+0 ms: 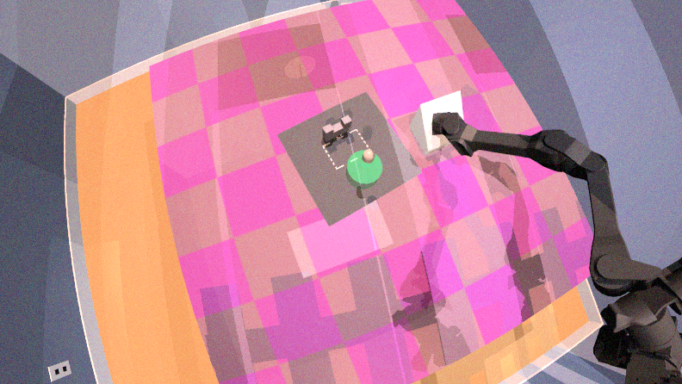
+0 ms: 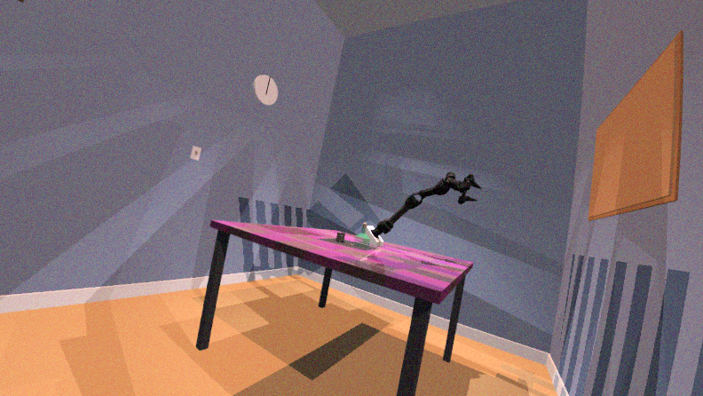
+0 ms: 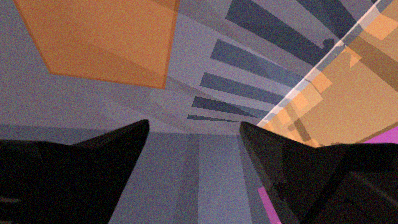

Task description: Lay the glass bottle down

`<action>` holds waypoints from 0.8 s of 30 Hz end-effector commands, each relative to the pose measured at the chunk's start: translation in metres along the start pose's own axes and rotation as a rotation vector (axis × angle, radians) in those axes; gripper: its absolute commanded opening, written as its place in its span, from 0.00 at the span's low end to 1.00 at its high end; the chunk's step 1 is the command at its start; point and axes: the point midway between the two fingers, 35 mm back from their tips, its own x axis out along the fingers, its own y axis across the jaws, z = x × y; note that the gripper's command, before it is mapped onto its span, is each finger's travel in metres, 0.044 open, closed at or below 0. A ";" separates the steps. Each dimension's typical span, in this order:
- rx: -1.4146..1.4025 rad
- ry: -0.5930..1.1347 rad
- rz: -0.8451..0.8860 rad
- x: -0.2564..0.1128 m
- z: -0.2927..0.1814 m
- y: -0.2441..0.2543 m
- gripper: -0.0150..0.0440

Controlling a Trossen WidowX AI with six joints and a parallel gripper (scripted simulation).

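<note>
The green glass bottle [image 1: 361, 172] [image 2: 363, 236] stands upright with a pale stopper on top. In the top view it covers the lower right part of the white dashed outline [image 1: 330, 157]. The dark grey U-shaped rest [image 1: 337, 132] [image 2: 340, 237] stands at the outline's upper left end, with pale tops. My gripper [image 2: 477, 192] [image 3: 195, 125] is open and empty, raised high in the air, far from the bottle and the rest. In the wrist view the wall, the floor and slivers of the pink table show between and beyond the fingers.
A dark grey mat [image 1: 305, 176] lies under the bottle and rest on the pink checkered table [image 1: 257, 195] [image 2: 304, 237]. The arm's white base block [image 1: 441, 105] [image 2: 372, 239] stands close beside the mat, on the bottle's side. The arm reaches up and away from it.
</note>
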 end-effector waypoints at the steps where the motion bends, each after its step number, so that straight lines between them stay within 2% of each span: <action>1: -0.008 -0.010 -0.004 -0.001 0.002 -0.001 0.98; 7: -0.134 -0.162 -0.085 -0.020 0.045 -0.030 1.00; 13: -0.381 -0.333 -0.305 -0.067 0.103 -0.089 1.00; 24: -0.645 -0.420 -0.626 -0.144 0.148 -0.153 1.00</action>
